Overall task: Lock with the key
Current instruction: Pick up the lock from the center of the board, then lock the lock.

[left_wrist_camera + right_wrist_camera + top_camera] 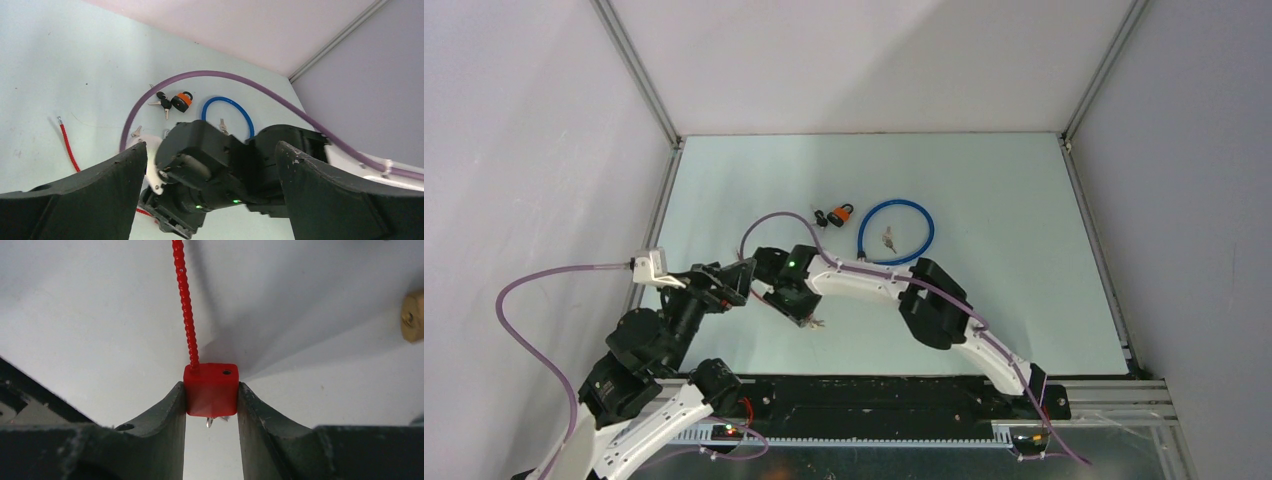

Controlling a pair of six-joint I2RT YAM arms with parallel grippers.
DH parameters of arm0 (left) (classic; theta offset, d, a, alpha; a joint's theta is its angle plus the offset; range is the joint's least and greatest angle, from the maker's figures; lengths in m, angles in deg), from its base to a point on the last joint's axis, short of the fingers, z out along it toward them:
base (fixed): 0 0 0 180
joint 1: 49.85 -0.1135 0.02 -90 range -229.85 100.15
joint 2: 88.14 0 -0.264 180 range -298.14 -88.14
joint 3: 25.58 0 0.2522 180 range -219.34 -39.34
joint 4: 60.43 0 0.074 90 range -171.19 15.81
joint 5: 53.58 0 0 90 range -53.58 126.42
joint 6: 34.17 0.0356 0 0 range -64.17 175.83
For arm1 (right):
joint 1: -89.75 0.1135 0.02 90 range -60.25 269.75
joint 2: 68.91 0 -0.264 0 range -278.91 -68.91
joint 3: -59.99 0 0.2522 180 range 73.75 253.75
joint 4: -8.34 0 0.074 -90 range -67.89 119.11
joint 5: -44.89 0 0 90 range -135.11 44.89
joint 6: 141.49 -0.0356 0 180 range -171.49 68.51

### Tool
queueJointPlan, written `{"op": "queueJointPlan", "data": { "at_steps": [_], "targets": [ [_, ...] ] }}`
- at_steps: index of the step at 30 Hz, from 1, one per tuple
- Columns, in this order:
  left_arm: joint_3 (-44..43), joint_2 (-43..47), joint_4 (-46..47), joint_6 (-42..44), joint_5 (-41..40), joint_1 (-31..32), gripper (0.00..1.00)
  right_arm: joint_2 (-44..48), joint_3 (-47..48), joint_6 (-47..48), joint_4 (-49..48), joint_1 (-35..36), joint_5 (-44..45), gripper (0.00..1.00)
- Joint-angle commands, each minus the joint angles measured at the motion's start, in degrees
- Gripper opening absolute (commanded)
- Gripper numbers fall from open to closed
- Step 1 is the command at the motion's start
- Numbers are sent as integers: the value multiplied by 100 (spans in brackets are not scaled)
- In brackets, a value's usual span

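The red lock body (211, 390) lies on the table, and its ribbed red cable (185, 300) runs away from it. My right gripper (211, 390) has one finger pressed on each side of the body. A silver key tip (210, 421) pokes out under the body's near face, and in the top view the key (816, 322) shows just beside the right gripper (796, 310). My left gripper (211, 150) hangs wide open and holds nothing. It sits just left of the right wrist (200, 160) and faces it. The red cable (67, 145) trails to the left.
An orange-and-black padlock (839, 214) with black-headed keys (162, 100) lies further back. A blue cable loop (896, 232) lies beside it with a small key (888, 238) inside the loop. A brass object (412, 315) shows at the right wrist view's edge. A purple hose (225, 76) arches over the table.
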Motion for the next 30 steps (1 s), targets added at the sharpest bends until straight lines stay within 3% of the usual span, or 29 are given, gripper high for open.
{"op": "queueJointPlan", "data": {
  "at_steps": [1,10,15,20,22,28,30],
  "targets": [
    [-79,-81,81,-58,4,-27,100,1373,-654,-117,-860,-13,190,11],
    [-44,-295,132,-830,-115,-25,100,4050,-3475,-283,-3763,-234,-280,9],
    [-112,-705,389,-1155,-147,-24,100,4890,-4197,-364,-4541,-320,-187,8],
    [-53,-1357,1257,-1267,0,-26,99,5543,-4837,-440,-5138,-239,121,8],
    [-70,-1637,1512,-1277,47,-25,94,5754,-5029,-440,-5317,-202,138,8],
    [-63,-2230,2072,-1251,390,-30,57,6125,-5225,-530,-5403,-163,177,9],
    [-12,-2307,2122,-1327,451,-25,52,6203,-5261,-543,-5435,-145,181,9]
  ]
}}
